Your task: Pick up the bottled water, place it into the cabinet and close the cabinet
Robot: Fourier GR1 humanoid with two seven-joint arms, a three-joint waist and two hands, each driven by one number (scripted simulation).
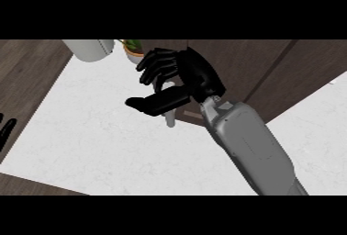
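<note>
The right hand (177,78) curls round the bottled water (169,117) — its pale end pokes out below the thumb — far over the white counter (102,137), beside the dark cabinet (271,69). The left hand (5,131) shows only fingertips at the left edge; cannot tell its state.

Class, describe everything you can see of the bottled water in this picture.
Little of the bottled water shows: a pale, whitish, slim part sticks out below the black right hand, and a small pale patch shows between the thumb and the fingers. The hand's fingers and thumb curl round it and hide the rest, so its cap and label cannot be made out. It looks roughly upright, held above the white counter, in front of the dark wooden cabinet.
</note>
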